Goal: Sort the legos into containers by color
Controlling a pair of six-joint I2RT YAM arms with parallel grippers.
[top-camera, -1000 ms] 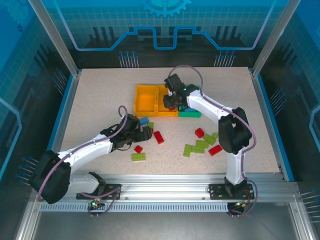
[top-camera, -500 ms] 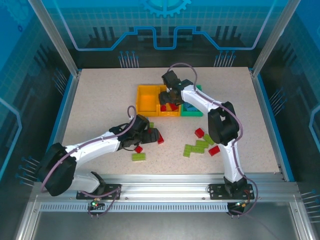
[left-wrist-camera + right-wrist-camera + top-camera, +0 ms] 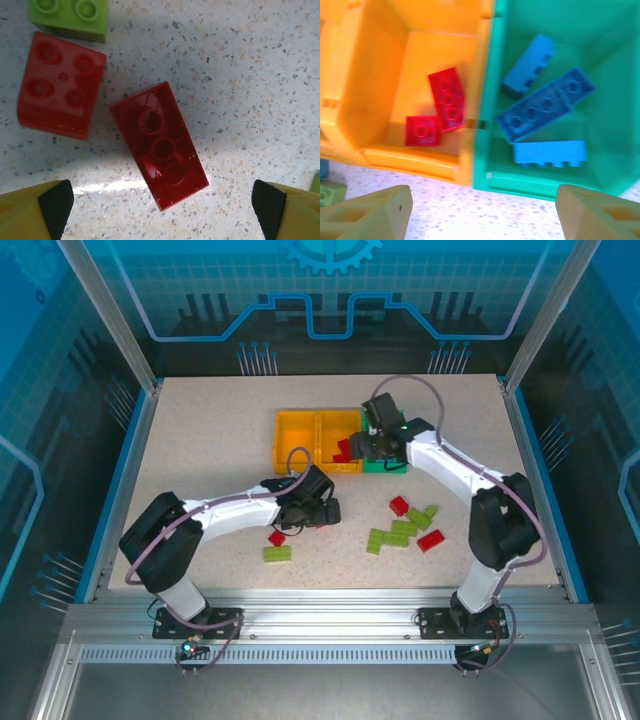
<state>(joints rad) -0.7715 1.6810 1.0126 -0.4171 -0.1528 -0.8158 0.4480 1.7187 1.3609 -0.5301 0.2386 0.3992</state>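
Three bins stood touching in a row: a left orange-yellow bin (image 3: 296,436), a middle orange-yellow bin (image 3: 375,75) and a green bin (image 3: 600,30) at the right. Two red bricks (image 3: 447,97) lay flat in the middle bin, and four blue bricks (image 3: 532,119) lay jumbled in the green one. Loose on the table (image 3: 200,460), a long red brick (image 3: 159,150) lay hollow side up, just beside a squarer red brick (image 3: 60,92) and a lime brick (image 3: 70,15). Further right sat a cluster of lime bricks (image 3: 395,533) with two more red bricks (image 3: 399,505) near it.
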